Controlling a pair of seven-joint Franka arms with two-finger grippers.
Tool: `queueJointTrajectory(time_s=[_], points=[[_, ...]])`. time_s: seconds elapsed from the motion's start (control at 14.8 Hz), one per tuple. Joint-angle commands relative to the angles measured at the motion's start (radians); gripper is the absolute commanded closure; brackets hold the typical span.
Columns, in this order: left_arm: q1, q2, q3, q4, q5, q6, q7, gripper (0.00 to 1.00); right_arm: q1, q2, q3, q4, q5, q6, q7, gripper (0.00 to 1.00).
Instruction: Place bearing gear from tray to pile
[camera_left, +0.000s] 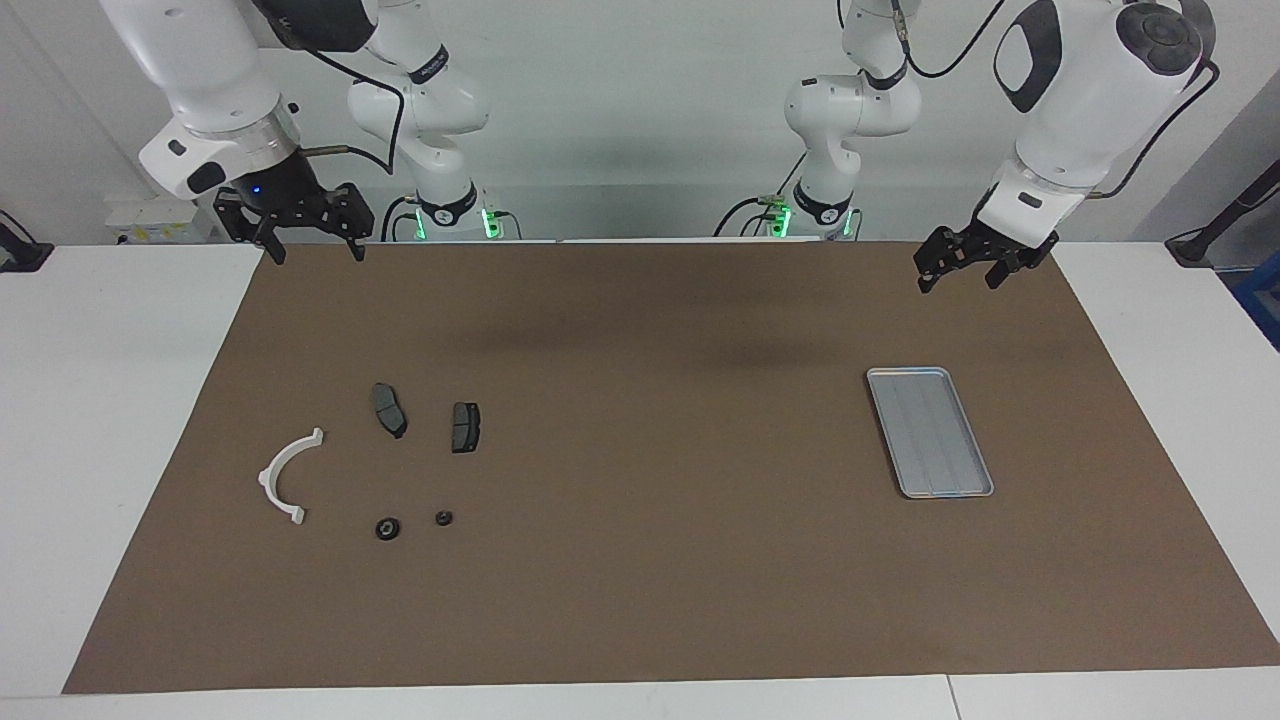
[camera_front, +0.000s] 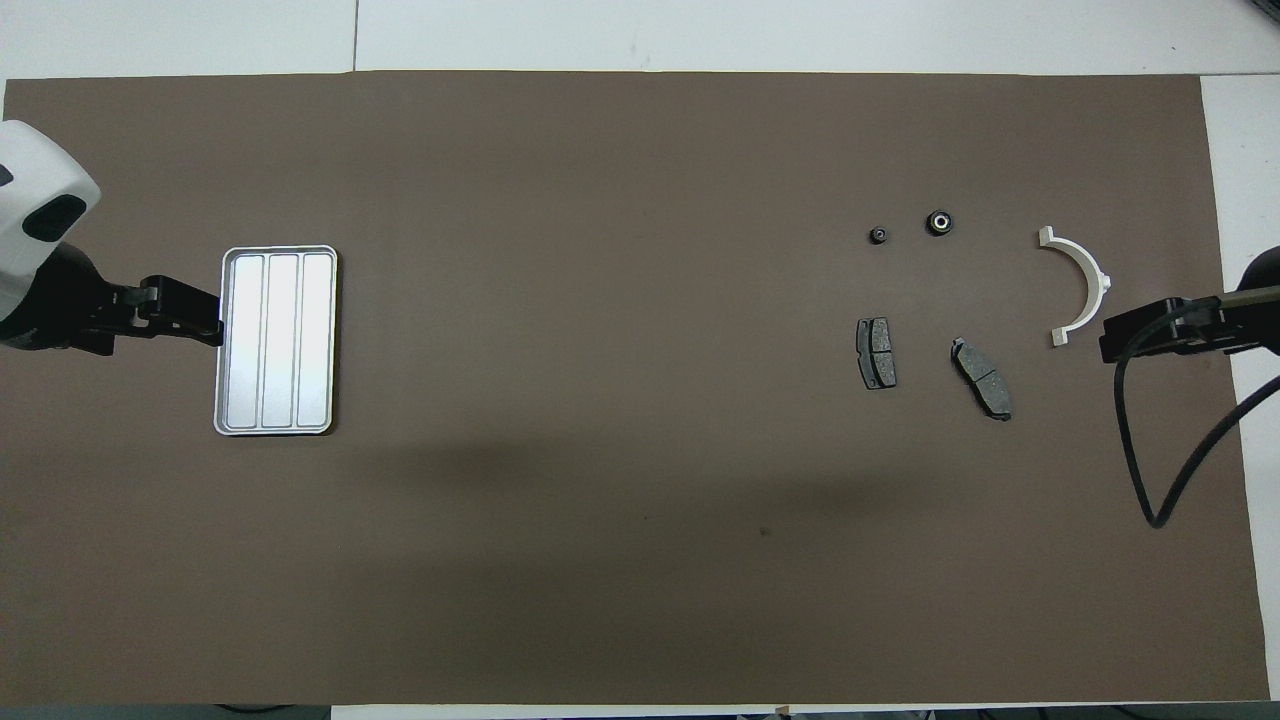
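Observation:
The silver tray (camera_left: 930, 432) (camera_front: 277, 340) lies toward the left arm's end of the table with nothing in it. Two small dark round bearing gears (camera_left: 387, 528) (camera_left: 444, 517) (camera_front: 938, 222) (camera_front: 878, 235) rest on the mat at the right arm's end. They lie beside the pile: a white half-ring bracket (camera_left: 288, 475) (camera_front: 1078, 285) and two dark brake pads (camera_left: 389, 409) (camera_left: 465, 427). My right gripper (camera_left: 315, 250) (camera_front: 1125, 338) hangs open and holds nothing, high over the mat's right end. My left gripper (camera_left: 957, 280) (camera_front: 205, 322) waits open, raised over the mat beside the tray.
A brown mat (camera_left: 640, 560) covers most of the white table (camera_left: 100, 400). A black cable (camera_front: 1150, 470) loops down from the right arm's wrist over the mat's end. Both arm bases stand at the robots' edge of the table.

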Motion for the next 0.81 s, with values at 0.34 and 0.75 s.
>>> queueJointTrajectory(time_s=[0.34, 0.75], points=[[0.004, -0.009, -0.001, -0.010, 0.010, -0.009, 0.010, 0.00, -0.007, -0.007, 0.008, -0.001, 0.015, 0.044, 0.008, 0.00], [0.004, -0.009, -0.001, -0.010, 0.010, -0.009, 0.010, 0.00, -0.010, -0.003, 0.015, 0.005, 0.014, 0.054, 0.006, 0.00]])
